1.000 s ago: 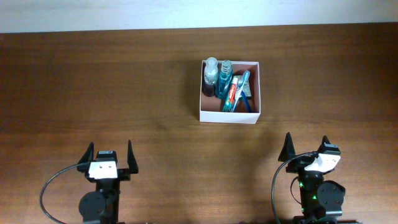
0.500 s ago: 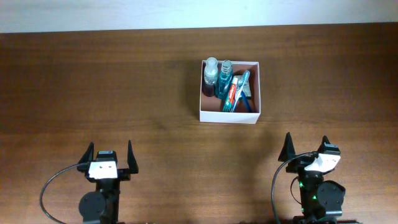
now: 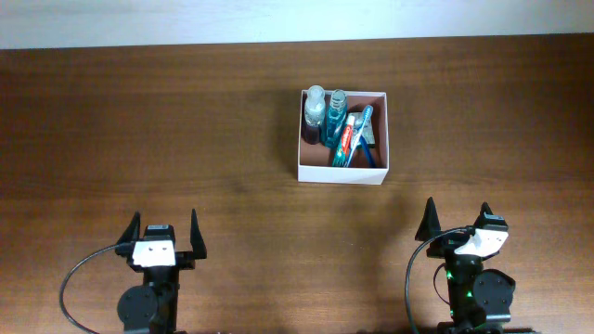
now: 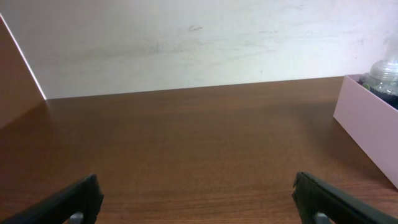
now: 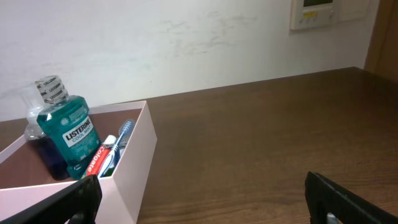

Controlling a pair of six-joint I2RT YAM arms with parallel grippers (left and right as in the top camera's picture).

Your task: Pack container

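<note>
Box (image 3: 342,173) sits far of centre, slightly right, on the table (image 3: 186,130), well apart from both arms. Inside: a mouthwash bottle (image 3: 336,109) and a small bottle (image 3: 315,106) upright at the far left side, with toothpaste (image 3: 345,137) and a toothbrush (image 3: 364,125) lying aslant to their right. Nothing loose shows on the table, so packing looks done. The step in hand reads as park and finish.

To do it well, keep both arms low at the near edge and make no reach toward the box, since the thin walls would shift at a nudge. If a check is wanted, look from overhead. Everything seems inside the walls, though the bottles stand taller than the rim, so any pass over the box needs clearance.

Left gripper (image 3: 164,225) is at near left, pointing far, jaws spread wide and empty. In its wrist view the fingers (image 4: 71,202) frame bare table, with the box wall at the right edge.

Right gripper (image 3: 458,221) is at near right, also pointing far and turned a little to the left, jaws spread and holding nothing. Its wrist view has the box at left, the mouthwash label readable, and a white wall (image 5: 205,43) beyond.

Both arms look folded back on their bases, level with each other, neither touching anything.
</note>
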